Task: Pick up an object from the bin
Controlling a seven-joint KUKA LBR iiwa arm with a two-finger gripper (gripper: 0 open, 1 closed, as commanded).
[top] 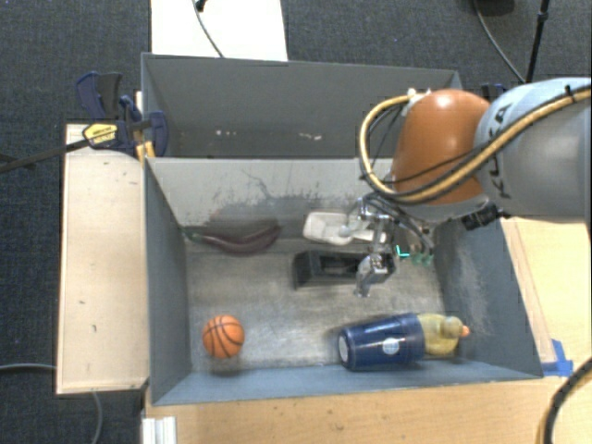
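camera view: claw (375,251) right of centre; black block (319,268) just left, pale piece (326,228) upper left; claw opening indiscernible.

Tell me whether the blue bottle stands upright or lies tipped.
Tipped: the blue cylindrical bottle lies on its side, a yellow toy duck beside it toward the view's right.

Robotics lab setup: industrial arm (546,146) over a grey metal bin (296,109), dark carpet floor (55,26), loose cords (541,26) trailing across it.
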